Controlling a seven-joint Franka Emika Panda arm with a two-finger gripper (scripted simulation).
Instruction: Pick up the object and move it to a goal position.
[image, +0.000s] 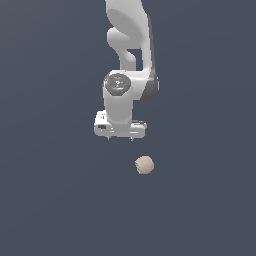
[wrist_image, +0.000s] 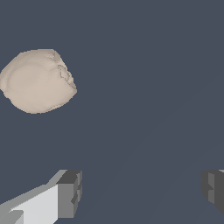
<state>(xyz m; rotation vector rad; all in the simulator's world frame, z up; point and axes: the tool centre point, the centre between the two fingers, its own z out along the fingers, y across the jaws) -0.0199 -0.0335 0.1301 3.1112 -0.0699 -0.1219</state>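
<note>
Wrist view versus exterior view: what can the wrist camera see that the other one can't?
Only the wrist view shows the two dark fingertips spread wide apart, with nothing between them, and the bumpy dents on the beige ball. Only the exterior view shows the white arm reaching down above the ball, off to the exterior view's left of it. Both show the ball, the open gripper not touching it, and the plain dark floor.

A simulated test space, not a real room. Flat slate-blue ground (image: 45, 200) fills both views, and the white robot arm (image: 131, 45) is plainly rendered.
</note>
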